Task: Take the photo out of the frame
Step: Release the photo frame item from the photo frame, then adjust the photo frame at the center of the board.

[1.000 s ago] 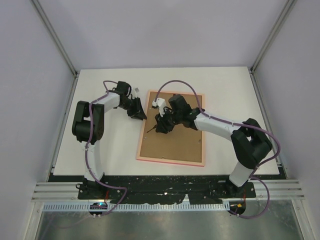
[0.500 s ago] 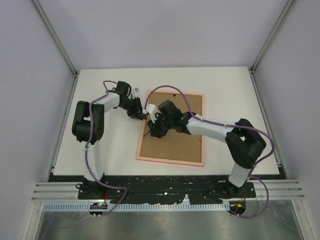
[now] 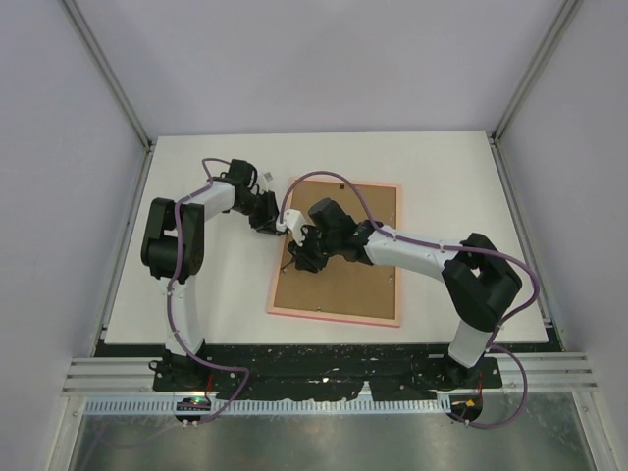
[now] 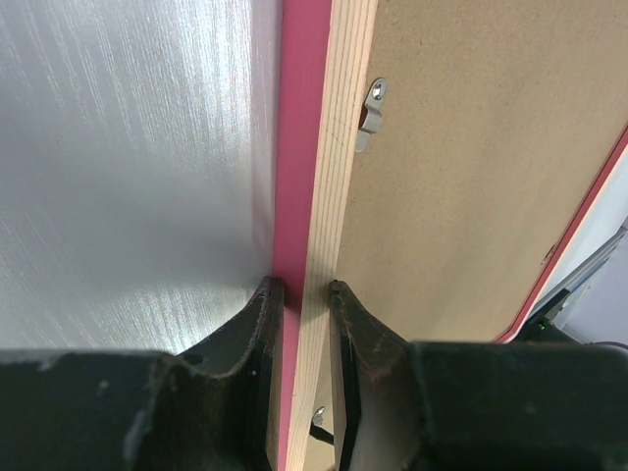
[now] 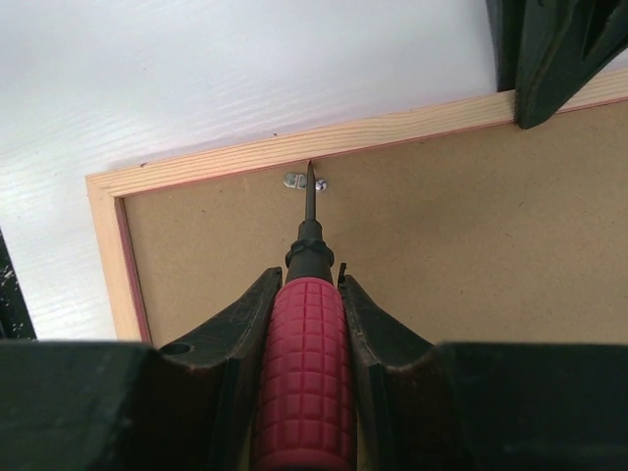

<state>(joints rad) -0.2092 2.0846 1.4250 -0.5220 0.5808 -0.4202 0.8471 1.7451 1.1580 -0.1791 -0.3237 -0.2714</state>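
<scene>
White tabletop [image 3: 216,294]: left hand [image 4: 304,289] pinches the face-down frame [image 4: 302,147], right hand [image 5: 307,278] grips a screwdriver [image 5: 305,373], photo hidden.

Both arms read alike on my feed: the left arm [image 3: 175,240] and right arm [image 3: 422,253] have white tubular links between chunky black joint housings, each trailing a looping purple cable [image 3: 324,176]. Wrist cameras show the left gripper [image 4: 302,289] and right gripper [image 5: 309,277] with matte black curved fingers [image 4: 250,334], faintly scuffed, one small round hole apiece.
</scene>
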